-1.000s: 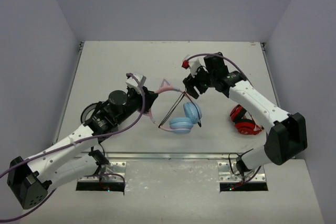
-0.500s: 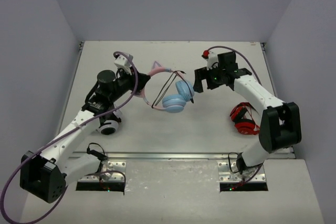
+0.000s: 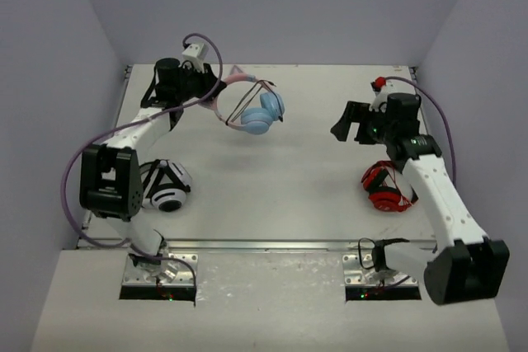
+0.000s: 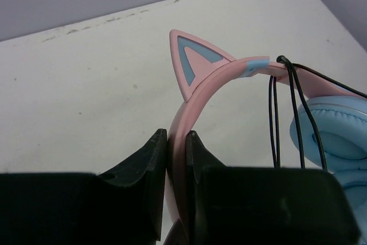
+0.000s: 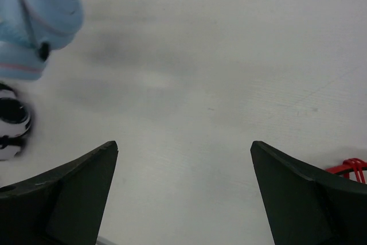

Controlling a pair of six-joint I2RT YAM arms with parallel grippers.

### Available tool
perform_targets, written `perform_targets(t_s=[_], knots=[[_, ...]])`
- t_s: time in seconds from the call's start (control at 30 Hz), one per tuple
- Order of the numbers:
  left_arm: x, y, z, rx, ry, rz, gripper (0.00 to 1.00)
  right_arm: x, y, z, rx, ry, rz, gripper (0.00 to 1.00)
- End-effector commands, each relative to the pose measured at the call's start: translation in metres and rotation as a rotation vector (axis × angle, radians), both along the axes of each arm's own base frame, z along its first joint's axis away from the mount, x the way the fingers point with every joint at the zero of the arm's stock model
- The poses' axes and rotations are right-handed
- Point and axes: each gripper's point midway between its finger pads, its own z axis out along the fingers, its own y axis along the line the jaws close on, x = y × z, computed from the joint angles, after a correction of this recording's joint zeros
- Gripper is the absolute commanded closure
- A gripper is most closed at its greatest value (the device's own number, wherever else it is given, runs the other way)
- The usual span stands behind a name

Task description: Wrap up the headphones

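Note:
The headphones (image 3: 252, 113), with a pink cat-ear headband, light blue ear cups and thin black cable wound round the band, hang near the table's far left. My left gripper (image 3: 213, 96) is shut on the pink headband (image 4: 198, 98); the cable loops (image 4: 287, 113) and a blue cup (image 4: 332, 136) lie to its right. My right gripper (image 3: 351, 125) is open and empty at the right, apart from the headphones. In the right wrist view (image 5: 183, 147) the blue cups (image 5: 37, 18) show at the top left.
Black-and-white headphones (image 3: 165, 187) lie at the near left, partly under the left arm. Red-and-black headphones (image 3: 386, 190) lie at the near right beside the right arm. Grey walls close the table on three sides.
My left gripper has carried the headphones from the table's middle toward the far left. My right gripper has let go of the cable, opened and drawn back to the right.

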Motion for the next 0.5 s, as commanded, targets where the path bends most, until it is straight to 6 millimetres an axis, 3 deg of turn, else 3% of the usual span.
perform_targets(t_s=[0.0, 0.03, 0.07, 0.1, 0.13, 0.17, 0.2, 0.23, 0.3, 0.33, 0.4, 0.43, 0.47], knots=[[0.045, 0.037, 0.001, 0.041, -0.055, 0.000, 0.99, -0.037, 0.030, 0.034, 0.129, -0.139, 0.152, 0.01], [0.061, 0.048, 0.008, 0.072, -0.086, 0.014, 0.99, -0.047, 0.035, 0.038, 0.144, -0.152, 0.185, 0.01], [0.072, 0.061, -0.013, 0.086, -0.058, 0.019, 0.99, -0.058, 0.042, 0.040, 0.164, -0.163, 0.225, 0.01], [0.080, 0.077, -0.017, 0.092, -0.060, 0.037, 0.99, -0.073, 0.045, 0.041, 0.167, -0.193, 0.251, 0.01], [0.091, 0.086, -0.007, 0.103, -0.091, 0.047, 0.99, -0.080, 0.047, 0.042, 0.164, -0.205, 0.261, 0.01], [0.103, 0.093, -0.026, 0.132, -0.078, 0.043, 0.99, -0.088, 0.050, 0.033, 0.168, -0.193, 0.274, 0.01], [0.108, 0.098, -0.035, 0.148, -0.047, 0.041, 0.99, -0.098, 0.053, 0.037, 0.178, -0.217, 0.298, 0.01], [0.127, 0.106, -0.040, 0.160, -0.057, 0.041, 0.99, -0.105, 0.057, 0.035, 0.188, -0.212, 0.321, 0.01], [0.141, 0.118, -0.054, 0.154, -0.019, 0.031, 0.99, -0.116, 0.063, 0.026, 0.198, -0.208, 0.360, 0.01], [0.157, 0.122, -0.065, 0.161, -0.010, 0.015, 0.99, -0.120, 0.063, 0.021, 0.191, -0.192, 0.361, 0.01], [0.164, 0.134, -0.084, 0.172, 0.041, 0.007, 0.99, -0.126, 0.067, 0.022, 0.168, -0.208, 0.384, 0.01], [0.172, 0.142, -0.110, 0.193, 0.067, 0.008, 0.99, -0.129, 0.070, 0.021, 0.164, -0.204, 0.400, 0.01], [0.180, 0.148, -0.100, 0.205, 0.042, 0.006, 0.98, -0.133, 0.072, 0.021, 0.161, -0.203, 0.415, 0.01]])
